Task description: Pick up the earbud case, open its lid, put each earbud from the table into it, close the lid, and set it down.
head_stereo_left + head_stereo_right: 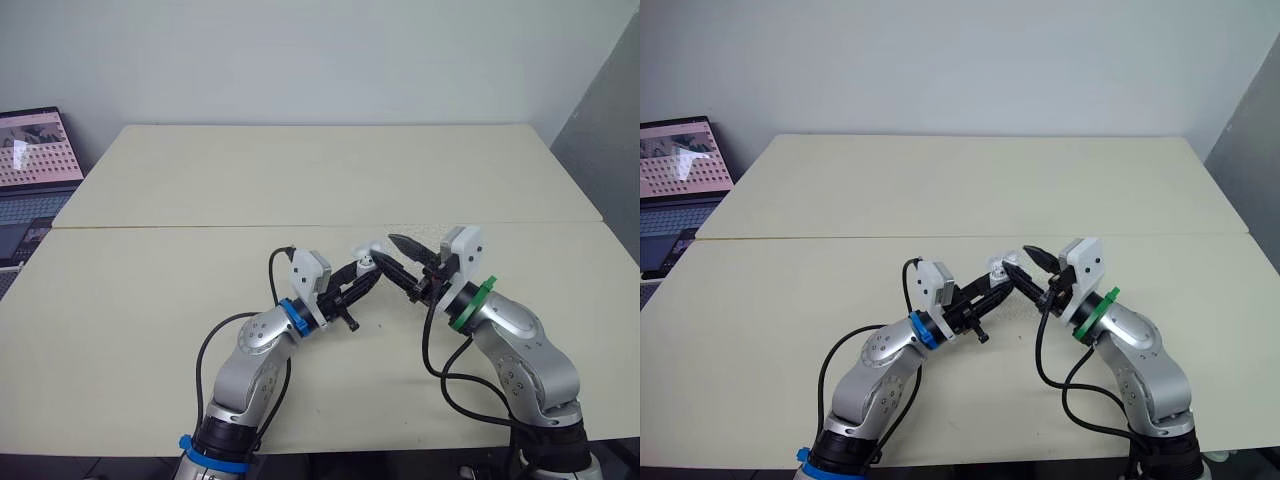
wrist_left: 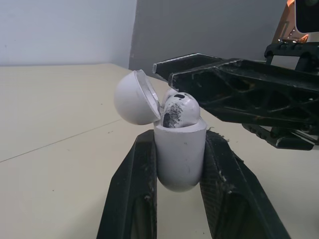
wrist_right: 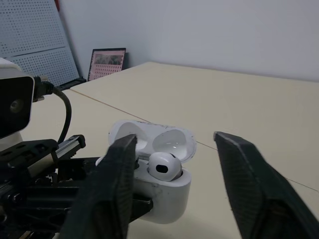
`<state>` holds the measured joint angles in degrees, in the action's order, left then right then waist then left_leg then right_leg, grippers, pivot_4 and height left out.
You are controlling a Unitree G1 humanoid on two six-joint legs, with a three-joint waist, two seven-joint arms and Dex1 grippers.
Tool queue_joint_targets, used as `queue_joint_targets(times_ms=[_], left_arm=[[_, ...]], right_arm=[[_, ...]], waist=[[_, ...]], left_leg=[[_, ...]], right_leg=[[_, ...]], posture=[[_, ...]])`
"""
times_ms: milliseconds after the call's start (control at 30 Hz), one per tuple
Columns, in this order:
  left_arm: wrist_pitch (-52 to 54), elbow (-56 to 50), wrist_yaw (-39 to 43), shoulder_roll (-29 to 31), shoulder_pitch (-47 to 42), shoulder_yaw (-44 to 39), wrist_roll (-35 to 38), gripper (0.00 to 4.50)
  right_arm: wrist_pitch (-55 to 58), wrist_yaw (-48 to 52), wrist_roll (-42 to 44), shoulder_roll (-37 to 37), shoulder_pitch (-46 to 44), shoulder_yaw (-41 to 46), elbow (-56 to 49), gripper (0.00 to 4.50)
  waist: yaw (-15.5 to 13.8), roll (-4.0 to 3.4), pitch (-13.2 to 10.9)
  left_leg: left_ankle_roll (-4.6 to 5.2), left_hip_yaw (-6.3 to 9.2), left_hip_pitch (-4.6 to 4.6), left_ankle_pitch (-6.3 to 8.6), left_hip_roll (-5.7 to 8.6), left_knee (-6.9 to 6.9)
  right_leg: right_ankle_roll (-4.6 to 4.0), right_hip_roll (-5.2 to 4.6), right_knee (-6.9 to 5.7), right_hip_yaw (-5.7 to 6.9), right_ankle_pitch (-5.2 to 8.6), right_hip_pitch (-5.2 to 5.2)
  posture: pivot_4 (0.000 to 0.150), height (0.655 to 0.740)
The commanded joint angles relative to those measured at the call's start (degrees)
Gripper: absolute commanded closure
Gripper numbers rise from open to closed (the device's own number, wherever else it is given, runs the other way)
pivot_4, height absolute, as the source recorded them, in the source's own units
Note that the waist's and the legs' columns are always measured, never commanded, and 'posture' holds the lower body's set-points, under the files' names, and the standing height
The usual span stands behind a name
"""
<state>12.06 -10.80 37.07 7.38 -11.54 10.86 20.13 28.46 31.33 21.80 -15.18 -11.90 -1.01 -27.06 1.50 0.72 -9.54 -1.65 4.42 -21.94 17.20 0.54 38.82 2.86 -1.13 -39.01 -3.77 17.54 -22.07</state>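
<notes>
The white earbud case (image 2: 179, 159) is held upright above the table, and my left gripper (image 2: 180, 144) is shut on its body. Its lid (image 2: 132, 97) is swung open. A white earbud (image 2: 178, 110) sits in the case's mouth, standing a little proud of the rim. My right gripper (image 3: 175, 140) is open, with one finger at the case (image 3: 167, 199) and the other off to the side, clear of it. One right finger (image 2: 209, 67) hangs just over the earbud. The two grippers meet over the front middle of the table (image 1: 300, 180).
A laptop (image 1: 35, 160) stands off the table's far left. A seam (image 1: 200, 226) crosses the table in front of the far half. A perforated board (image 3: 35, 40) and a small screen (image 3: 107, 62) stand beyond the table's left side.
</notes>
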Motion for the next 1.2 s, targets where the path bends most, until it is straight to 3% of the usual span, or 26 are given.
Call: queue_joint_targets(times_ms=[33,100,200,233,300,433,633,867,1200], left_arm=[[-1.17,-2.27,0.54,-0.4,-0.29,0.12,1.12,3.75],[-1.09,-2.32,0.77,-0.24,-0.2,0.1,1.3,3.75],[-0.93,-2.04,2.25,0.49,-0.19,0.18,1.84,3.75],[-0.97,-1.84,3.34,1.0,-0.2,0.17,2.15,3.75],[-1.04,-1.41,5.69,2.1,-0.29,0.1,2.85,3.75],[0.6,-0.6,11.41,4.6,-1.28,-0.18,6.2,3.75],[7.03,-0.69,19.11,7.89,-3.18,-0.24,13.01,3.75],[13.17,-2.21,22.33,10.57,-3.53,-0.22,16.83,3.75],[15.91,-2.51,22.63,11.47,-3.9,-0.77,17.19,3.75]], right_arm=[[-0.15,-0.08,2.81,-0.24,-0.57,1.09,-2.27,0.54],[1.25,-0.6,5.34,-0.56,-1.68,2.99,-2.89,0.02],[4.57,-1.15,11.27,-1.71,-4.47,7.61,-2.24,0.02],[6.0,-1.09,13.67,-2.53,-5.74,9.6,-1.38,0.23],[8.79,-1.1,17.93,-4.18,-7.94,12.8,0.34,0.74],[13.25,1.67,22.31,-9.36,-10.81,15.45,5.51,2.16],[15.39,12.26,20.92,-18.58,-10.29,10.07,11.53,4.43],[17.09,21.2,21.55,-23.6,-9.43,5.26,10.31,4.47],[19.67,24.19,23.66,-25.23,-8.93,3.49,4.82,4.47]], waist=[[0.0,0.0,0.0],[0.0,0.0,0.0],[0.01,0.0,0.0],[0.01,0.0,0.0],[0.02,0.0,0.0],[0.03,0.0,0.0],[0.11,0.0,0.0],[0.15,0.0,0.0],[0.11,0.0,-0.01]], left_leg=[[0.0,0.0,0.0,0.0,0.0,0.0],[0.0,0.0,0.0,0.0,0.0,0.0],[0.0,0.0,0.0,0.0,0.0,0.0],[0.0,-0.01,0.0,0.0,0.0,0.0],[0.0,0.0,-0.01,0.0,0.0,0.0],[0.01,0.0,0.0,0.0,-0.01,-0.02],[0.02,-0.04,-0.01,0.01,0.01,-0.01],[0.03,0.0,-0.02,0.01,-0.04,-0.01],[0.02,0.03,-0.04,0.01,-0.03,0.0]], right_leg=[[0.0,0.0,0.0,0.0,0.0,0.0],[0.0,0.0,0.0,0.0,0.0,0.0],[0.0,0.0,0.0,0.0,0.0,0.0],[0.0,0.0,0.0,-0.01,0.0,0.0],[0.0,0.0,0.01,0.01,0.0,0.01],[0.0,0.02,0.01,0.01,0.0,0.01],[0.0,0.03,0.03,0.0,0.0,0.02],[0.0,0.07,0.03,0.01,0.0,0.02],[0.0,0.05,0.05,0.02,0.0,0.02]], posture=[[0.15,0.74],[0.15,0.74],[0.15,0.74],[0.15,0.74],[0.15,0.74],[0.15,0.74],[0.15,0.74],[0.15,0.74],[0.15,0.74]])
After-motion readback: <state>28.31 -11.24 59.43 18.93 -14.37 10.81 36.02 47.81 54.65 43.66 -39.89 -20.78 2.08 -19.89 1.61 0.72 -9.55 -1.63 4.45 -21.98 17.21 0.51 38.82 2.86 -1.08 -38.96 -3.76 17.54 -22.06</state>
